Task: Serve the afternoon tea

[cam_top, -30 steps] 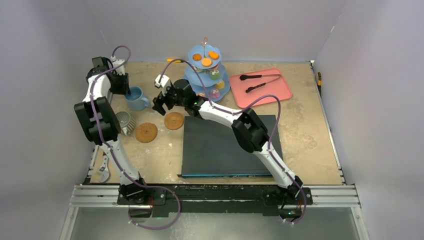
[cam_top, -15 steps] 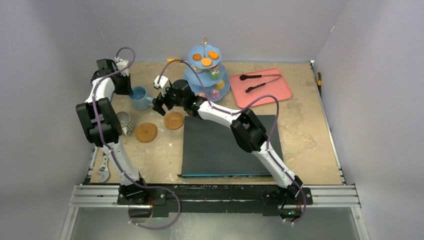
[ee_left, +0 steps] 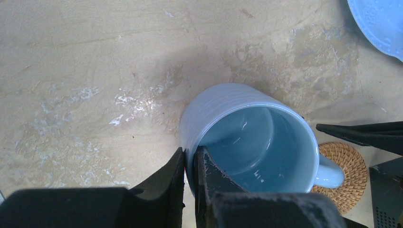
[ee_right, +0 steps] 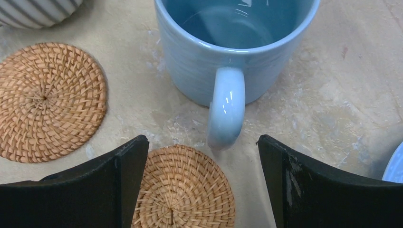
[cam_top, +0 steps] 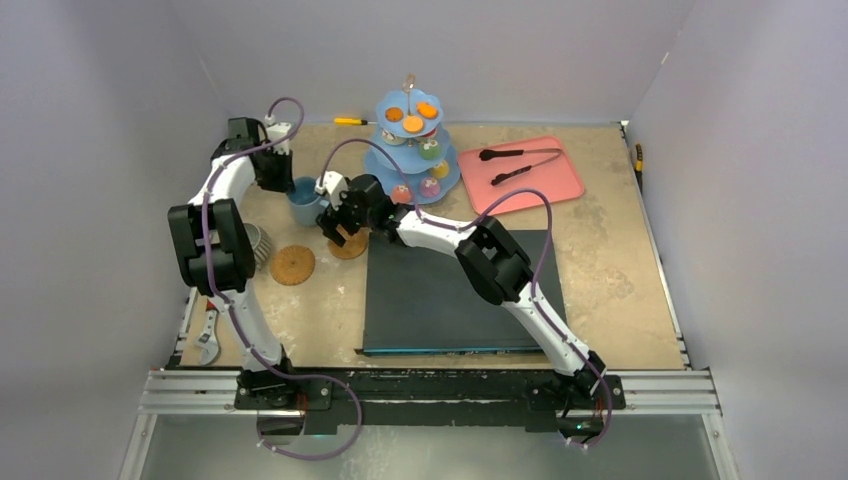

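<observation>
Your left gripper (ee_left: 190, 164) is nipped onto the mug (ee_left: 247, 137) wall — one finger inside, one outside — with the mug upright, near the stand (cam_top: 412, 150) on its left. The handle (ee_right: 227, 107) points straight at your right gripper (ee_right: 202, 156), spread wide and empty above a wicker coaster (ee_right: 185, 194); only the wrist views show that line-up, since overhead the gripper covers the handle

Soft, even overhead light, faint shadows, small glints inside the mug (ee_left: 252, 142) (wrist views sharp).

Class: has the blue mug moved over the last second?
Yes. The mug has slid right, toward the cake stand, gripped by the left tool.
</observation>
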Robot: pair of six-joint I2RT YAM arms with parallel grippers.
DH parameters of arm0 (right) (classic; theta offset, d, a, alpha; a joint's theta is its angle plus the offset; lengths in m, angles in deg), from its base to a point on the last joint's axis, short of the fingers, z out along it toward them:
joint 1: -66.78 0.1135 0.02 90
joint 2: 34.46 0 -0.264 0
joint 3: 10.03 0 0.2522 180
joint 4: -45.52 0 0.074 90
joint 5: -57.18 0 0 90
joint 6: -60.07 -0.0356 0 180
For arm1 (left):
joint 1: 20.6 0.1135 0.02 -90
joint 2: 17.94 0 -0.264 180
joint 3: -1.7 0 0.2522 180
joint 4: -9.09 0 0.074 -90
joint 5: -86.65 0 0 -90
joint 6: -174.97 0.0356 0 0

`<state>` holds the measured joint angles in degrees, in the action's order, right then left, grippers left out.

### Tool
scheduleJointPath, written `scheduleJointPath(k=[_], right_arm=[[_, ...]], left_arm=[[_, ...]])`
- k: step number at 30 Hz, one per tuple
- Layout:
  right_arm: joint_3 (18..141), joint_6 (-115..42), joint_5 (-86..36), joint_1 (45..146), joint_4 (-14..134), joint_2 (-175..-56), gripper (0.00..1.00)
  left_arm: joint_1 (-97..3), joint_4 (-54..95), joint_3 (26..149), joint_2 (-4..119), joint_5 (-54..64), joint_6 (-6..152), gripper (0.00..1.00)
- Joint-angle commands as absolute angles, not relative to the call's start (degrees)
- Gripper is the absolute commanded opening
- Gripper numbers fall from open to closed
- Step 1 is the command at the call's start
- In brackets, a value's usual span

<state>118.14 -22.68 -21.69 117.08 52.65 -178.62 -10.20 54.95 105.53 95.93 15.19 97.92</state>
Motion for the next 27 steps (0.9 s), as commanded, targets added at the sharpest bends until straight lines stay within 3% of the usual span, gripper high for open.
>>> scheduleJointPath(k=[1, 4, 9, 11, 22, 27], right_arm=[[118.6, -20.6, -23.5, 117.2, 52.2, -175.6, 0.89], [119.4, -20.3, -23.4, 116.7, 52.9, -175.7, 0.89], [120.3, -20.2, -22.7, 115.7, 53.8, -175.7, 0.89], [121.4, -20.3, -22.1, 115.3, 54.6, -176.1, 0.89], [129.9, -20.3, -21.1, 114.8, 58.1, -180.1, 0.87], [131.7, -20.7, -20.2, 114.8, 58.3, -181.2, 0.85]], left_arm=[[-10.7, 56.7, 104.9, 92.5, 18.9, 96.0, 0.01], [-10.9, 56.9, 105.1, 92.2, 19.0, 96.3, 0.08], [-10.3, 59.2, 108.8, 91.6, 17.9, 96.0, 0.46], [-9.1, 59.8, 110.5, 90.9, 18.7, 95.4, 0.55], [-5.4, 65.6, 117.8, 86.8, 19.2, 96.2, 0.77], [-3.6, 66.6, 117.9, 86.2, 17.9, 97.4, 0.78]])
